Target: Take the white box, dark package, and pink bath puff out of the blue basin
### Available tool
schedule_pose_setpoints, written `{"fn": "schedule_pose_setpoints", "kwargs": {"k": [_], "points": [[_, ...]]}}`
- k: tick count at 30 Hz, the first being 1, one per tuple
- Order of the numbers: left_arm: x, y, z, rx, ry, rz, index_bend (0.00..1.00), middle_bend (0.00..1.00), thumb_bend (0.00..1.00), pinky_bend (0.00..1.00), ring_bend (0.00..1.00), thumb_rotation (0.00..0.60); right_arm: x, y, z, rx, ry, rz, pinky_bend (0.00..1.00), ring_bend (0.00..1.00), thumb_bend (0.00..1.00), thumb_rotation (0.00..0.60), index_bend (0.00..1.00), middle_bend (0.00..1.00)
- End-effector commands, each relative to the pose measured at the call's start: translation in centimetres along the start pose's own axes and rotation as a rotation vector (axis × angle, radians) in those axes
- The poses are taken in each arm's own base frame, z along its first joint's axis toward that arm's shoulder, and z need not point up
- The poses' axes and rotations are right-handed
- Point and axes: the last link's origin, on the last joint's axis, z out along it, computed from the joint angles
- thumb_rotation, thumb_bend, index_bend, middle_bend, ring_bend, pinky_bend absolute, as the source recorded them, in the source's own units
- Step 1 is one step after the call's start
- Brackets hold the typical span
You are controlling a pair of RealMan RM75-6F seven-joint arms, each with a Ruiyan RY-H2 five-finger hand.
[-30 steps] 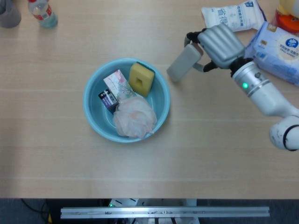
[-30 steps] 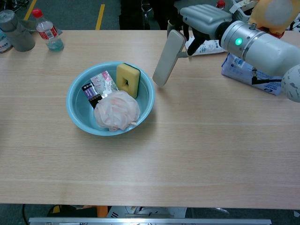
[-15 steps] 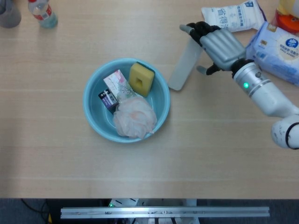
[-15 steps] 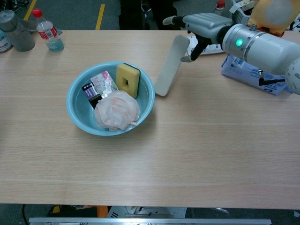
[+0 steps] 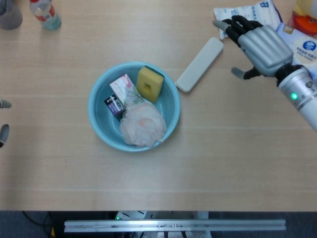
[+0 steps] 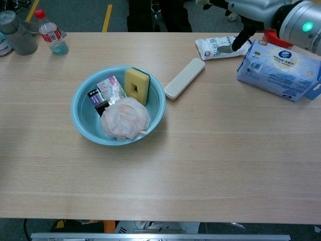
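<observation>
Right hand (image 5: 261, 44): raised over the far right of the table, fingers spread apart, holding nothing; well clear of the white box.
Left hand (image 5: 3, 121): only some fingertips show at the left edge of the head view; whether its fingers are apart or together cannot be told.
White box (image 5: 199, 64): a long, flat case lying on the table, just right of the basin's far right rim, slanting away toward the right hand. From the chest view its near end lies right by the rim; touching or not cannot be told.
Blue basin (image 5: 99, 93): left of the table's middle, upright.
Dark package (image 5: 114, 105): inside the basin on the left, leaning next to a pink floral packet (image 5: 127, 89), its lower end tucked under the puff.
Pink bath puff (image 5: 143, 125): inside the basin at the near side, resting against the near wall.
Yellow sponge (image 5: 150, 83): inside the basin at the far side, standing on edge.
Far right: a white bag (image 5: 245, 17) and a blue tissue pack (image 6: 281, 69) lie by the right hand.
Far left: a plastic bottle (image 5: 45, 14) with a red cap stands beside a grey cup (image 6: 18, 34).
</observation>
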Motion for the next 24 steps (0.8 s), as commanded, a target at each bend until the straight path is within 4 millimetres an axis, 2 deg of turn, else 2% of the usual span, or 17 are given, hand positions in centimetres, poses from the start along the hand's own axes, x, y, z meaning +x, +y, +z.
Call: {"fn": "schedule_pose_setpoints", "kwargs": {"k": [1,10,17,20,24], "points": [[-0.4,0.9,2.1,-0.088,-0.051,0.025,0.34,0.35,0.39,0.29,0.33,0.599,0.9,0.9,-2.6,-0.016,0.006,-0.046,0.21,0.07,0.21,0.6,0.0,0.15],[-3.3,3.2,6.8,-0.164,-0.209,-0.02,0.33,0.35,0.39,0.29,0.33,0.6,1.5,2.3,-7.3,-0.047,0.035,-0.031,0.21,0.07,0.21,0.6,0.0,0.18],[-4.3,4.6,10.4,-0.183,-0.243,-0.033,0.33,0.35,0.39,0.29,0.33,0.6,1.2,2.8,-8.9,-0.057,0.041,-0.048,0.21,0.07,0.21,0.6,0.0,0.18],[-4.5,4.9,11.8,-0.166,-0.248,-0.078,0.31,0.35,0.37,0.29,0.33,0.552,0.9,2.9,-9.3,-0.056,0.037,-0.049,0.21,0.07,0.21,0.6,0.0,0.18],[-4.2,5.6,12.7,-0.169,-0.26,-0.139,0.29,0.34,0.33,0.28,0.32,0.416,0.5,3.0,-9.5,-0.053,0.032,-0.055,0.21,0.07,0.21,0.6,0.0,0.19]]}}
